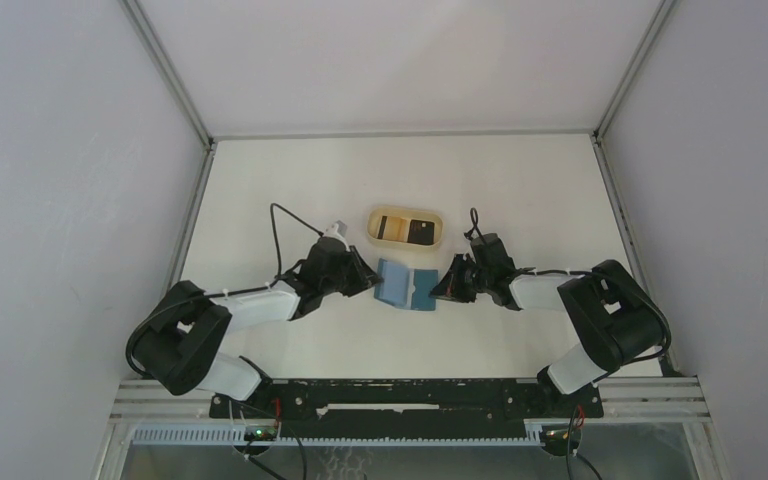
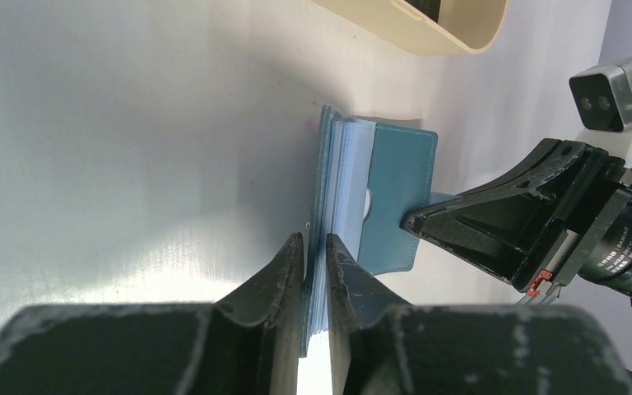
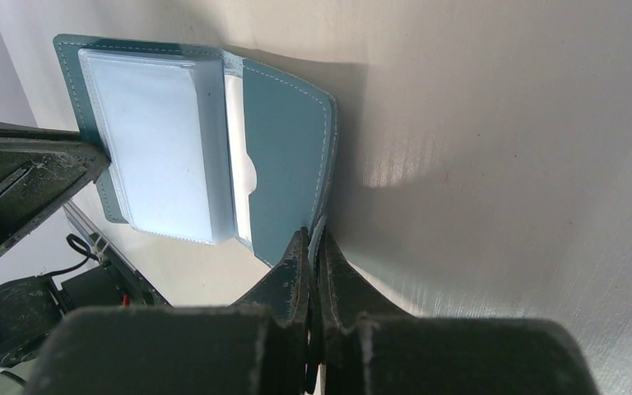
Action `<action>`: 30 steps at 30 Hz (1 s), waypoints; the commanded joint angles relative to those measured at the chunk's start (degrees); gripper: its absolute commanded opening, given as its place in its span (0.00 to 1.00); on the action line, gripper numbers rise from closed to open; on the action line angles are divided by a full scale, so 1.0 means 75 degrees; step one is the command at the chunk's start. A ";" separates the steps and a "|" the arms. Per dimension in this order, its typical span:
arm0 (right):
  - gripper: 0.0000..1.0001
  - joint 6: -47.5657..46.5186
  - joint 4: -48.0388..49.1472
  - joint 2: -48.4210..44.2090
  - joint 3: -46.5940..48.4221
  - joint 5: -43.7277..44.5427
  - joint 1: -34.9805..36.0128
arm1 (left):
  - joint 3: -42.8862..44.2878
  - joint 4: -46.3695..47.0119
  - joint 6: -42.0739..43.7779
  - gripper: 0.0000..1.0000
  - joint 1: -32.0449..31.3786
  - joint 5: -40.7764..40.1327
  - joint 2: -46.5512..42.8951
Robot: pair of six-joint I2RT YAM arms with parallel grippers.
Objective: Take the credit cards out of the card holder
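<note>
Grip: black left gripper (image 2: 314, 240) nipped close on the left cover edge of the small teal-blue folding card holder (image 1: 407, 285), splayed on the white table (image 1: 290, 180), black right gripper (image 3: 313, 239) clamped tight on its right flap. Pin that flap; tug leftward only with a card caught, not cover. Mind the beige oval tray (image 1: 405, 209) just behind, tan and dark credit cards (image 1: 392, 228) inside; spare room left and nearer.

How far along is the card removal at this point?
Done: the teal-blue folding card holder lies open, and flat cards, one tan, one dark, sit in the beige oval tray. In hand: left gripper and right gripper each pinch an edge of the holder. Left: emptying any remaining pockets; their contents aren't clear.
</note>
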 commanded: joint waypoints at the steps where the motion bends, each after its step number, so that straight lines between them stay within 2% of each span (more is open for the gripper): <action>1: 0.00 -0.0190 0.0108 0.0089 0.0131 0.0012 -0.0006 | -0.0122 0.0232 0.0014 0.21 0.0151 0.0058 -0.0342; 8: 0.00 -0.0191 0.0141 0.0169 0.0131 -0.0032 0.0003 | -0.0170 0.0156 0.0057 0.22 0.0230 0.0074 -0.0446; 14: 0.00 -0.0199 0.0144 0.0184 0.0131 -0.0047 0.0005 | -0.0158 0.0352 0.0007 0.15 0.0227 0.0295 -0.0266; 21: 0.00 -0.0214 0.0134 0.0172 0.0131 -0.0059 0.0004 | -0.0047 0.0479 0.0016 0.22 0.0225 0.0599 0.0015; 23: 0.00 -0.0223 0.0133 0.0173 0.0131 -0.0053 -0.0011 | -0.0033 0.0465 0.0044 0.16 0.0224 0.0594 -0.0001; 25: 0.00 -0.0228 0.0144 0.0173 0.0131 -0.0059 -0.0013 | -0.0008 0.0414 0.0067 0.01 0.0228 0.0579 -0.0022; 30: 0.00 -0.0228 0.0144 0.0171 0.0131 -0.0063 -0.0028 | 0.0003 0.0318 0.0109 0.00 0.0225 0.0517 -0.0128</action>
